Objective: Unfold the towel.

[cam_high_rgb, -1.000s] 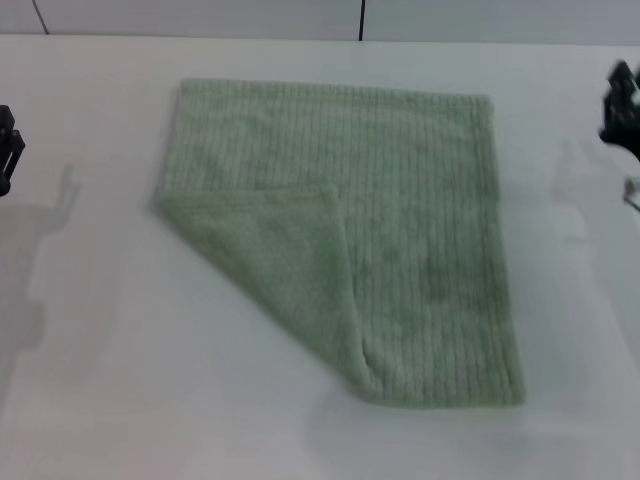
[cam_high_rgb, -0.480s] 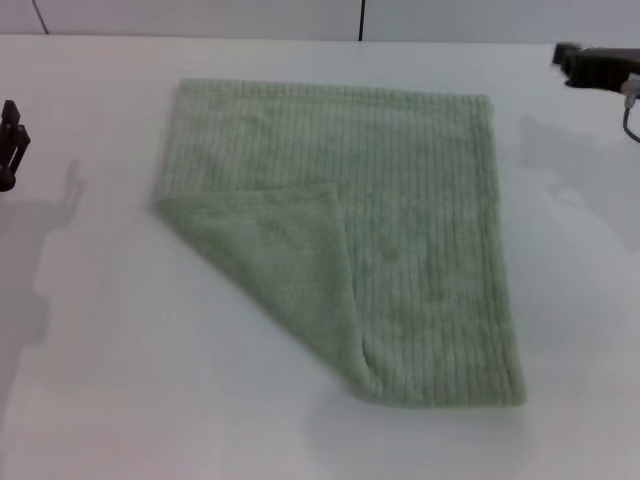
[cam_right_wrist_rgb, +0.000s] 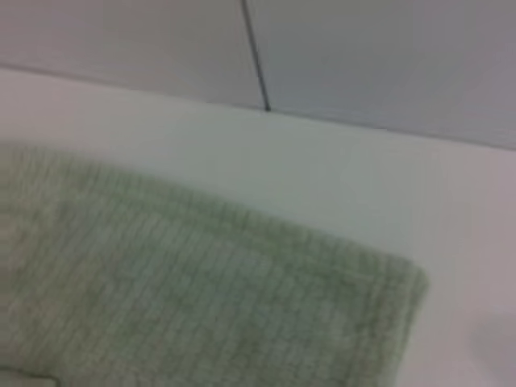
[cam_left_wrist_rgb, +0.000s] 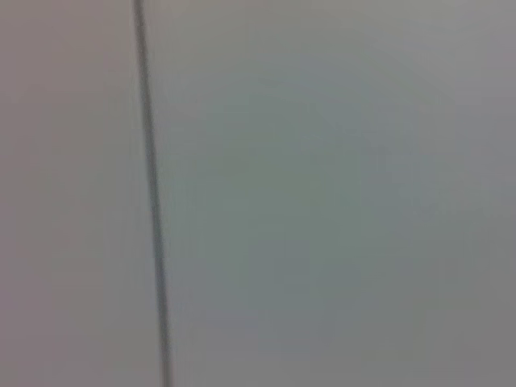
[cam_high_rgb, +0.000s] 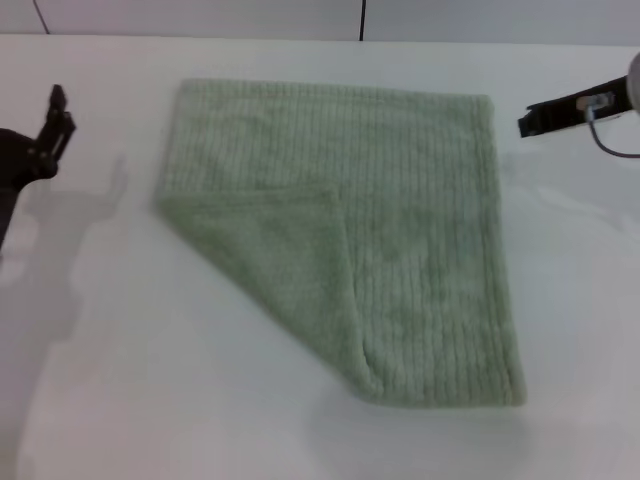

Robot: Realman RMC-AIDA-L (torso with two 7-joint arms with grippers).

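Note:
The pale sage-green ribbed towel (cam_high_rgb: 400,230) lies flat in the middle of the white table (cam_high_rgb: 120,380). Its near left corner is folded over diagonally onto the cloth, and the flap (cam_high_rgb: 275,255) has its tip near the towel's middle. My left gripper (cam_high_rgb: 55,125) hovers at the far left, apart from the towel's left edge. My right gripper (cam_high_rgb: 530,122) hovers just right of the towel's far right corner, not touching it. The right wrist view shows that far corner of the towel (cam_right_wrist_rgb: 210,298). The left wrist view shows only a plain wall.
A pale wall with a dark vertical seam (cam_high_rgb: 361,20) runs behind the table's far edge. The seam also shows in the left wrist view (cam_left_wrist_rgb: 151,201) and in the right wrist view (cam_right_wrist_rgb: 255,52). Arm shadows fall on the table at the left.
My right gripper has moved left and down towards the towel's far right corner. My left gripper has moved inward and up from the left edge. The towel has not moved.

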